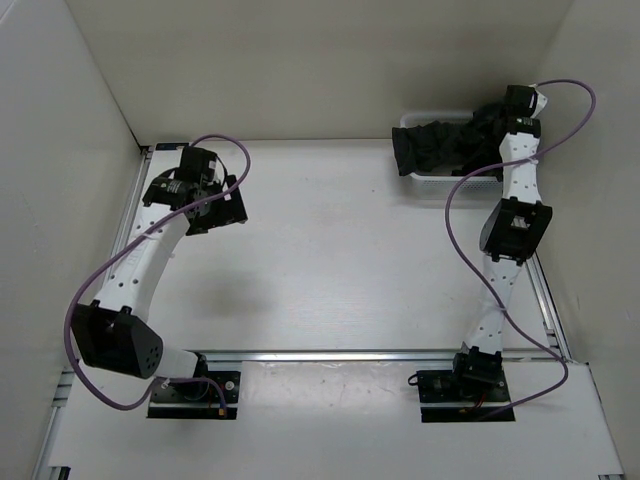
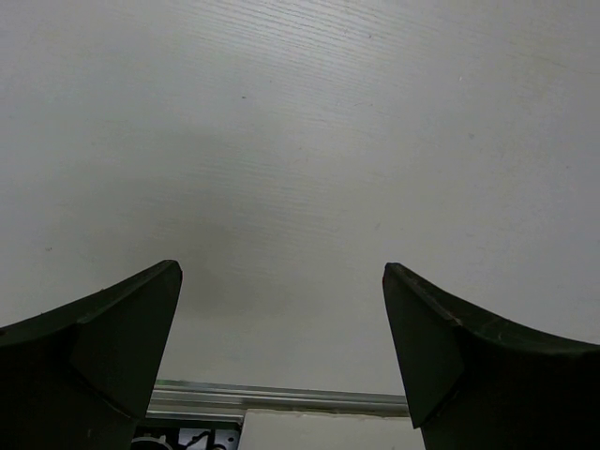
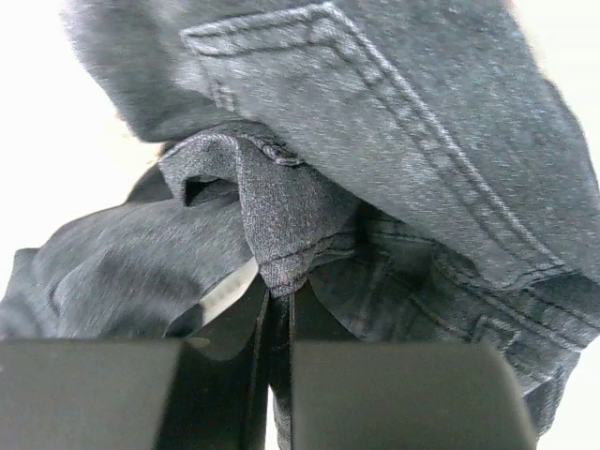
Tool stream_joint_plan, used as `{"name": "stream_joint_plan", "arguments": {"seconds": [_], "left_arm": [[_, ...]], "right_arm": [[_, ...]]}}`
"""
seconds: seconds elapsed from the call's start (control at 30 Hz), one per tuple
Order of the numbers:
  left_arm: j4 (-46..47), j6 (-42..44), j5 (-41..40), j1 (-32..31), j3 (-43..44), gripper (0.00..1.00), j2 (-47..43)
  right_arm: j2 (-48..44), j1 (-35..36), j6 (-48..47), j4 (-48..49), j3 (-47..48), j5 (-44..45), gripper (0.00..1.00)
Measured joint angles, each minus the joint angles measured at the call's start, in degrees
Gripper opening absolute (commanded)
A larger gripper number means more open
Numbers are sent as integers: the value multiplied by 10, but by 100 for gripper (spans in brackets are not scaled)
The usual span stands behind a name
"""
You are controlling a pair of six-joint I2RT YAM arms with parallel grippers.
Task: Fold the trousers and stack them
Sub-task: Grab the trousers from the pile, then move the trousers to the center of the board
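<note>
The black trousers lie crumpled in and over the white mesh basket at the back right. My right gripper reaches into that heap. In the right wrist view its jaws are closed on a fold of the dark fabric, with stitched seams and a pocket above; the gripper is shut on the cloth. My left gripper hovers over the bare table at the back left, far from the trousers. In the left wrist view it is open and empty.
White walls close in the table at the back and both sides. A metal rail crosses the near edge between the arm bases. A purple cable loops off the right arm. The white tabletop lies between the arms.
</note>
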Motion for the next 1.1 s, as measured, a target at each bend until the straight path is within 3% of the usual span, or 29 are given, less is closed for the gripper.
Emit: {"name": "stream_joint_plan", "arguments": {"seconds": [0.2, 0.37, 0.43, 0.57, 0.67, 0.7, 0.77, 0.8, 0.87, 0.97, 1.03, 1.1], "left_arm": [[-7, -3, 0, 0, 0, 100, -43], [-18, -15, 22, 0, 0, 100, -95], [-19, -19, 32, 0, 0, 100, -118], [-37, -33, 22, 0, 6, 100, -158], [-63, -40, 16, 5, 43, 100, -163], [-66, -41, 20, 7, 55, 100, -162], [-70, -41, 30, 9, 85, 100, -161], [-71, -41, 35, 9, 98, 100, -161], [-73, -40, 37, 9, 118, 100, -161], [-74, -36, 36, 12, 120, 100, -165], [-70, -31, 42, 12, 104, 100, -163], [-59, -30, 63, 9, 71, 100, -155]], "right_arm": [[-60, 0, 10, -12, 0, -95, 1], [-212, 29, 19, -11, 0, -253, 1], [-293, 71, 5, -4, -10, -286, 1], [-473, 229, -34, 9, -81, -327, 1], [-589, 343, -57, 24, -212, -334, 1], [-623, 366, -63, 23, -264, -334, 5], [-678, 404, -71, 14, -380, -319, 37], [-692, 412, -70, 4, -438, -308, 75], [-714, 416, -69, -17, -561, -276, 97], [-721, 404, -63, -80, -719, -212, 100], [-745, 391, -55, -129, -765, -178, 98], [-790, 370, -47, -152, -769, -147, 86]]}}
